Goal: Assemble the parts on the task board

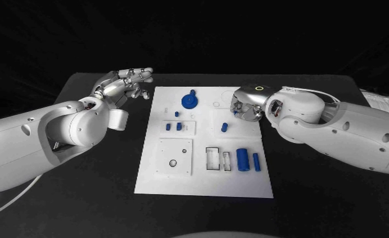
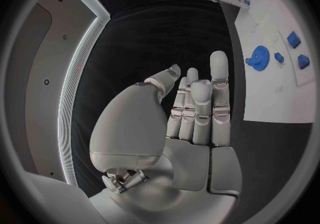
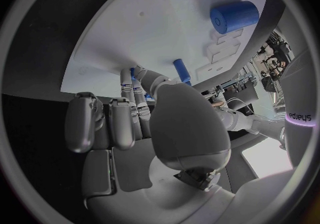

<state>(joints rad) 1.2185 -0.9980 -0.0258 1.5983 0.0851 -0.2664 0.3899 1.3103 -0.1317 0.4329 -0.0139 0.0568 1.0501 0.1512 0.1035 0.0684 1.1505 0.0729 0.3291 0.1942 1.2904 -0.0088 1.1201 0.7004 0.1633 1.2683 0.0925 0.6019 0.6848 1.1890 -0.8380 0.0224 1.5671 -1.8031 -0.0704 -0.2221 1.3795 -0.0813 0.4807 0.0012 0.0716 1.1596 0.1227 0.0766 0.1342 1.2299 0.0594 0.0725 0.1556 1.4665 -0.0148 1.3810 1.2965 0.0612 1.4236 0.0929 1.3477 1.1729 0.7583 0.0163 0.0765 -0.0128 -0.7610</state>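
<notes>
- Task board [image 1: 162, 182]: white plate, centre of the head view, flat on the black table [image 1: 324, 193]; placed between both arms, presumably so either hand can reach it.
- Gear [image 1: 189, 100]: blue toothed wheel, upper middle of the board, apparently seated in place.
- Small parts [image 1: 172, 127]: short blue pieces standing in the board's middle left, just below the gear.
- Peg [image 1: 224, 127]: small blue piece, middle right of the board, below and to the left of the right hand.
- Cylinder [image 1: 242, 160]: thick blue part, lower right of the board, lying beside an open slot; likely waiting its turn.
- Rod [image 1: 256, 162]: thin blue part, touching or just beside the cylinder, on its right.
- Left hand [image 1: 126, 88]: upper left, off the board's left edge over the table; fingers partly bent, holding nothing. Judged parked clear of the work.
- Right hand [image 1: 245, 106]: upper right of the board, fingers curled down over the plate. In the right wrist view something blue shows between the fingertips [image 3: 136, 82], but whether it is gripped I cannot tell. Judged to be picking or seating a small part there.
</notes>
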